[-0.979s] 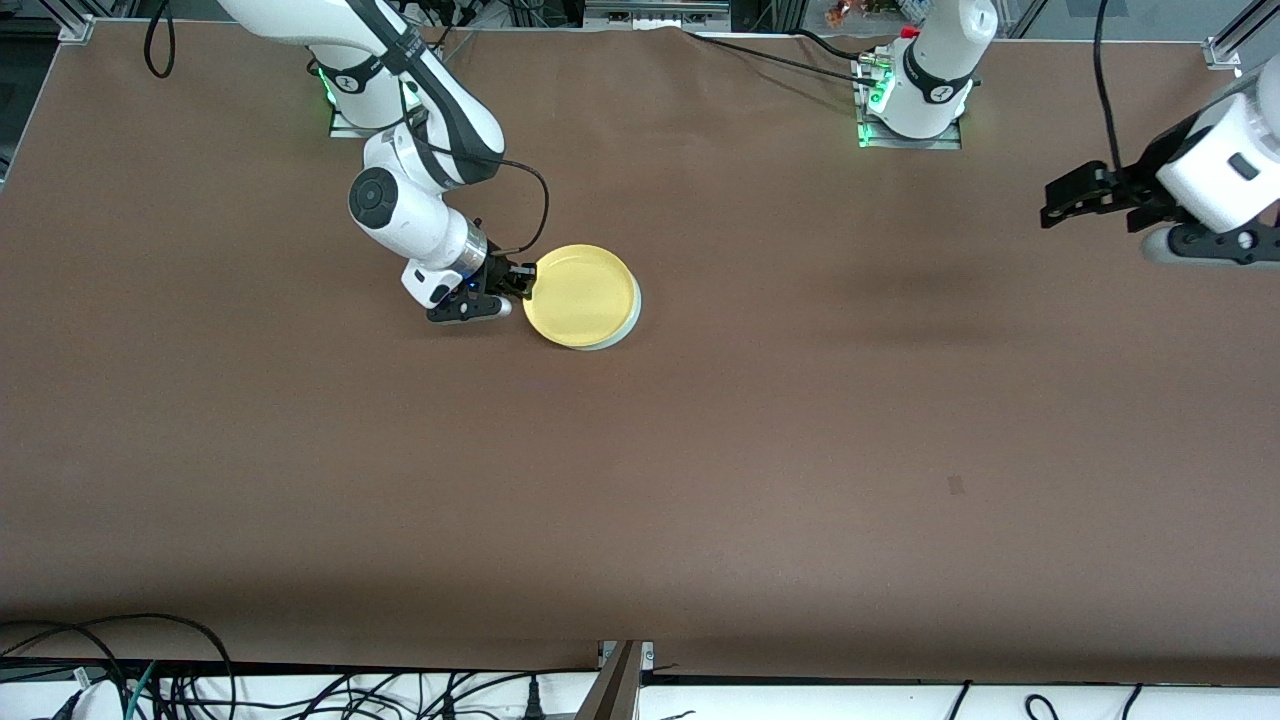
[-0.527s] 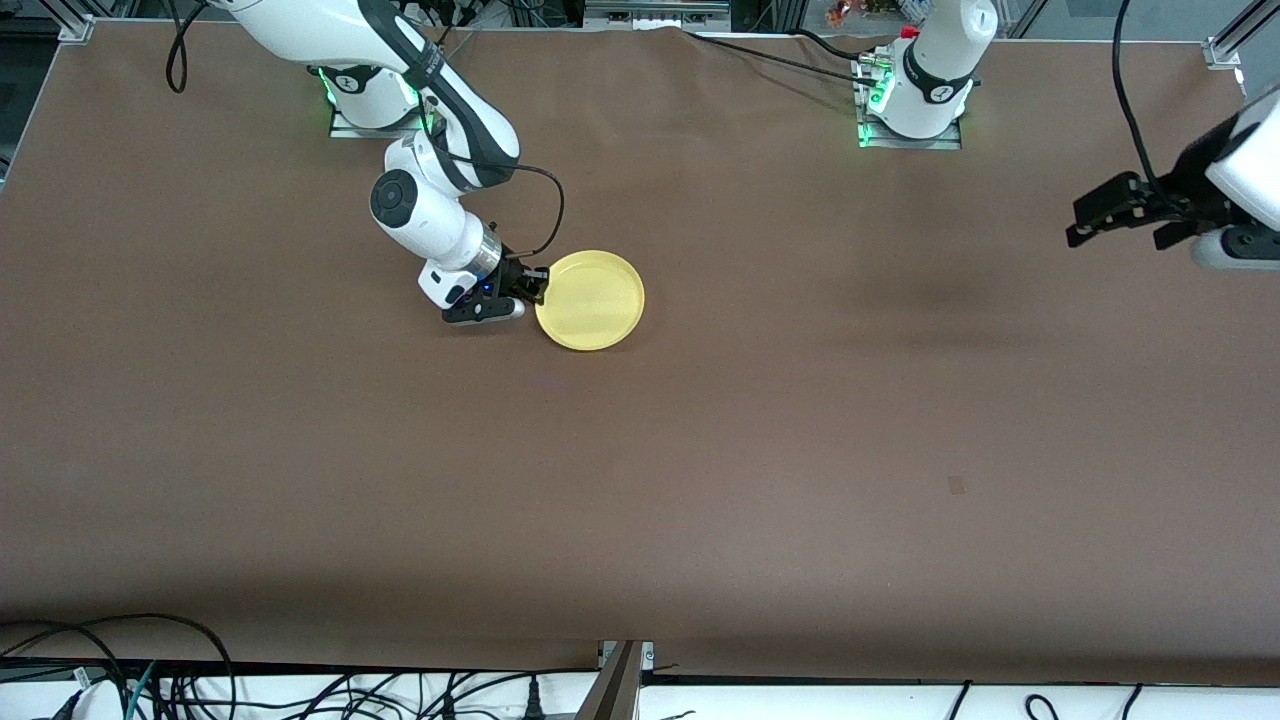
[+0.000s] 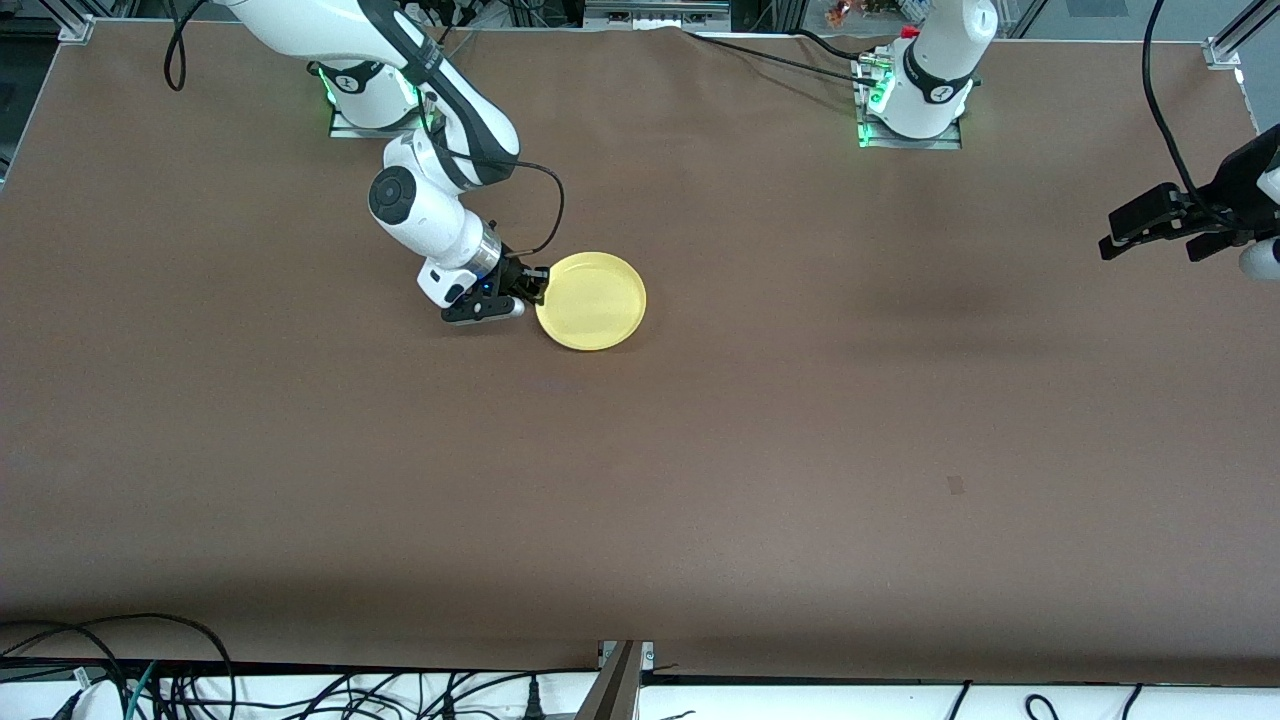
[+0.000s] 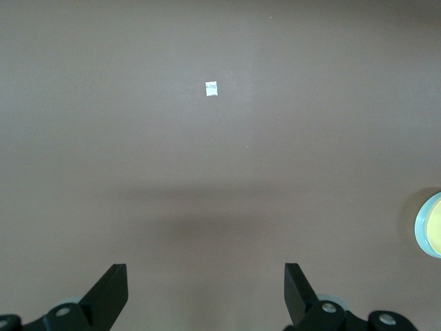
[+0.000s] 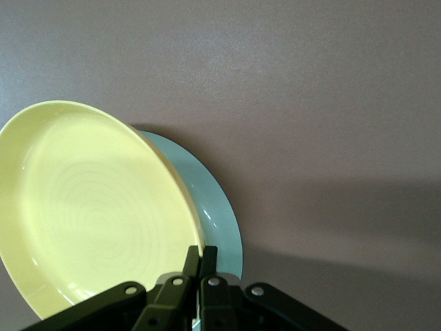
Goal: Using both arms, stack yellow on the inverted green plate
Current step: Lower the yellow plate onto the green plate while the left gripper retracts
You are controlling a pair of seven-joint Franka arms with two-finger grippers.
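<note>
The yellow plate (image 3: 592, 300) lies over the green plate and hides it in the front view. In the right wrist view the yellow plate (image 5: 89, 207) covers most of the green plate (image 5: 219, 214), which shows as a pale crescent under it. My right gripper (image 3: 535, 285) is at the plate's edge toward the right arm's end of the table. There it is shut on the yellow rim (image 5: 203, 258). My left gripper (image 3: 1110, 232) is open and empty, over the table's left-arm end. Its fingers (image 4: 114, 289) stand wide apart over bare table.
A small white scrap (image 4: 211, 88) lies on the brown table. A small dark mark (image 3: 955, 485) is on the table nearer the front camera. Cables run along the front edge (image 3: 150, 680). The stacked plates show at the edge of the left wrist view (image 4: 434, 224).
The right gripper has shifted the yellow plate further over the green one, whose edge no longer shows in the front view. The left gripper has drawn away toward the left-arm end.
</note>
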